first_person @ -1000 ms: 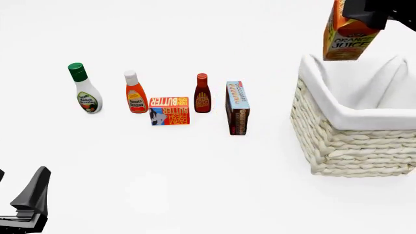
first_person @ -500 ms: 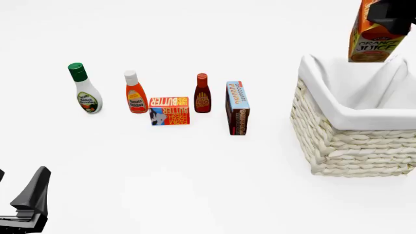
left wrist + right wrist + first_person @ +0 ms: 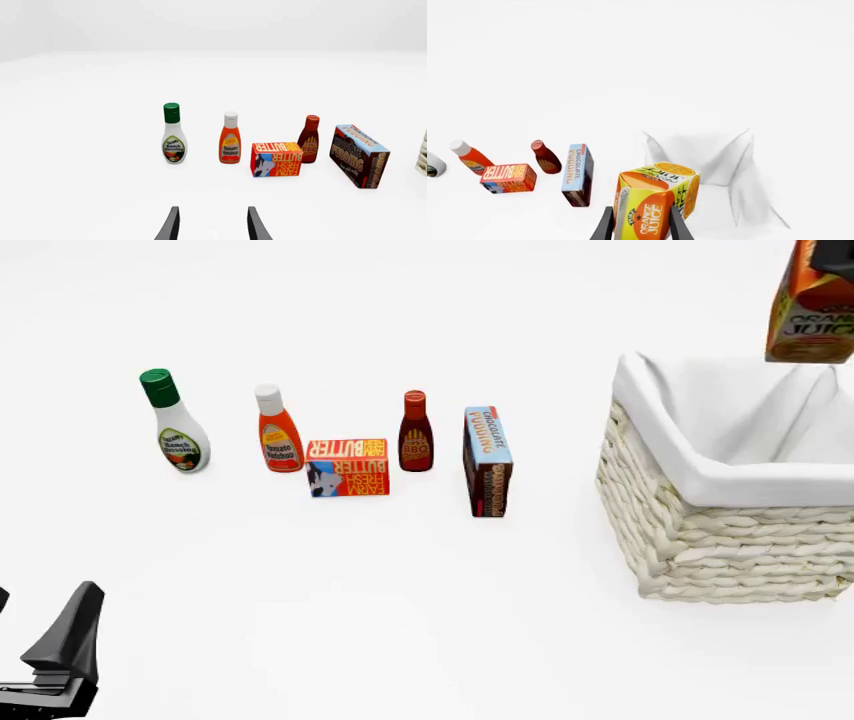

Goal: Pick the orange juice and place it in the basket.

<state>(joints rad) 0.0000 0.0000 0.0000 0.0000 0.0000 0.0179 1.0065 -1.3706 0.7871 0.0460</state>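
Right wrist view: right gripper (image 3: 639, 226) clamps the orange juice (image 3: 657, 200).

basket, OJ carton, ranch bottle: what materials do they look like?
Basket: woven wicker look, cream, matte; braided strands show on its wall, with a white cloth-like liner folded over the rim.
Orange juice: printed paperboard look, flat panels and sharp edges, slight sheen.
Ranch dressing bottle: smooth glossy white body with a green cap, likely plastic, though a render leaves that open.
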